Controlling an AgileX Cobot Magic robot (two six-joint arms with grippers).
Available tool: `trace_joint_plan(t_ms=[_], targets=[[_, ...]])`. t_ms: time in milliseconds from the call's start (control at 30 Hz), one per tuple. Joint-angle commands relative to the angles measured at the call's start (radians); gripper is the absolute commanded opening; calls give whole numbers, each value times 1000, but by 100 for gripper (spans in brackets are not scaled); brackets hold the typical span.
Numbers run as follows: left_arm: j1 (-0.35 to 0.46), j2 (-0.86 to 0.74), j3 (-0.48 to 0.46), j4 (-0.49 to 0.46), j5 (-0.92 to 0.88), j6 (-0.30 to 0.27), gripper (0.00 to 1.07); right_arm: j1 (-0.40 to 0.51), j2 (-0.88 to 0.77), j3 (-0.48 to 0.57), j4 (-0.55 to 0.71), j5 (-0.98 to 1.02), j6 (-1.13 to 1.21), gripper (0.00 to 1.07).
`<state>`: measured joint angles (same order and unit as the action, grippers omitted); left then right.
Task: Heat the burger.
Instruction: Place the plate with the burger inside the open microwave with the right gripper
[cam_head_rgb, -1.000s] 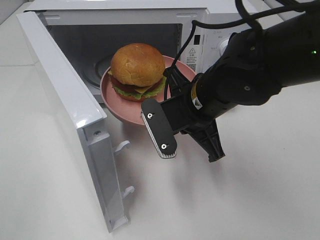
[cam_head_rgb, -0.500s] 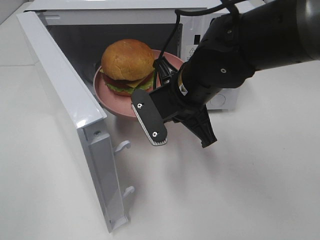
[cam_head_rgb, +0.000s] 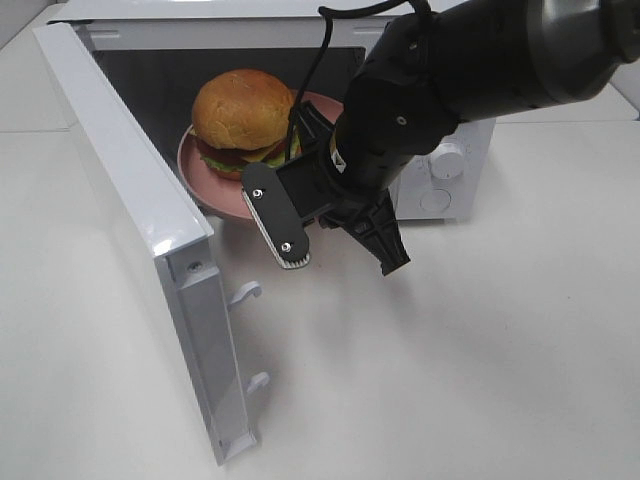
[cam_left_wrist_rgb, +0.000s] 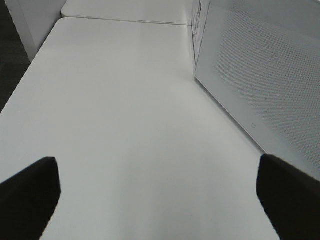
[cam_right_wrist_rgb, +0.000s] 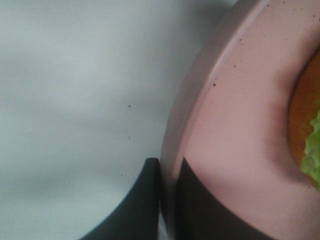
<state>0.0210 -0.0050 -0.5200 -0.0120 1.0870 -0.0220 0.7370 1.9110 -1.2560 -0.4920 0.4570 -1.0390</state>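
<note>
White tabletop (cam_head_rgb: 500, 380) fills the high view, with a white box-shaped microwave oven (cam_head_rgb: 250, 30) at 12 o'clock and its hinged door (cam_head_rgb: 130, 190) swung out toward 8 o'clock. Over the last second the round burger with its golden-brown bun, green lettuce and dark patty (cam_head_rgb: 243, 110) has travelled toward 11 o'clock on the pink round plate (cam_head_rgb: 205, 185). It has gone from just outside the oven mouth to partly within the dark cavity. The right gripper (cam_right_wrist_rgb: 169, 165) carries it, its dark fingers (cam_right_wrist_rgb: 145, 200) closed tight on the plate's rim at about the plate's 4 o'clock side, one above and one below. The burger sits left of the plate's centre but upright, so the load looks steady. The left gripper (cam_left_wrist_rgb: 160, 200) is spread wide with nothing between its fingers, idling beside the oven's outer wall. Insertion seems well along; what likely remains is setting the plate down inside, releasing it, backing out and closing the door
</note>
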Motion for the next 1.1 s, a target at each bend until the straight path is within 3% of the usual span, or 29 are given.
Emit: trace_joint_plan(t_ms=[33, 400, 833, 1100], targets=[[-6, -14, 4, -8, -16, 4, 101, -10, 8, -52, -11, -12, 13, 0], [-6, -14, 4, -7, -16, 2, 101, -9, 72, -146, 9, 31, 13, 0], [-6, -14, 4, -1, -16, 2, 101, -10, 200, -368, 47, 86, 9, 0], [-6, -14, 4, -1, -16, 2, 101, -10, 255, -446, 89, 104, 2, 0]])
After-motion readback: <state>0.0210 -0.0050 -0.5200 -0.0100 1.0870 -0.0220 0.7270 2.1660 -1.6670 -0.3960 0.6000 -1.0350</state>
